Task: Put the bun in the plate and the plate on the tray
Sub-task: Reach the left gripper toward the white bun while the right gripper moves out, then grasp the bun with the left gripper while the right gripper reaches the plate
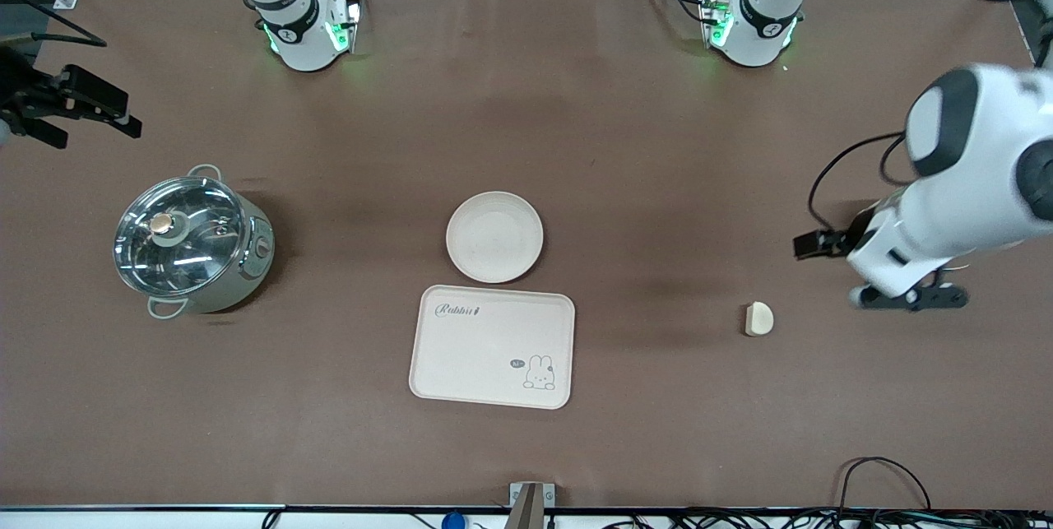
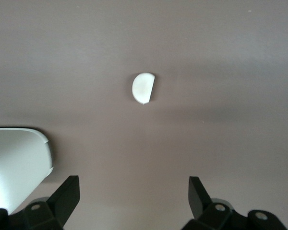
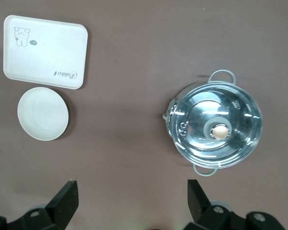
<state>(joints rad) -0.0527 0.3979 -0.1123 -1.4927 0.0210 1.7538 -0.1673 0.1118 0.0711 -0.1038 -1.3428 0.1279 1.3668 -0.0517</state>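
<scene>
Table contents, nearest the front camera first.

One tray [image 1: 492, 346]: cream rectangle with rounded corners, "Rabbit" script and a small rabbit drawing, lying flat near the middle of the table. Nothing rests on it. It also shows in the right wrist view [image 3: 45, 51].

One bun [image 1: 758, 319]: small cream half-moon lump with one flat side, lying on the bare table toward the left arm's end, well apart from the tray and from the plate. In the left wrist view [image 2: 143, 88] it lies on the brown cover.

One plate [image 1: 494, 237]: round, shallow, cream, with a raised rim, empty. It sits just beside the tray, farther from the front camera, the two rims close together or touching; which cannot be told. The right wrist view [image 3: 42, 113] shows it beside the tray too.

One pot [image 1: 192, 242]: pale green with two loop handles, a glass lid and a round knob, standing toward the right arm's end, well apart from the plate.

Two grippers. The left gripper [image 1: 905, 297] hangs raised over the table near the bun, toward the left arm's end; its fingers [image 2: 67, 194] stand wide apart with nothing between them. The right gripper [image 1: 90, 113] waits raised over the right arm's end of the table, above the pot's side; its fingers [image 3: 65, 200] are likewise spread wide and hold nothing.
</scene>
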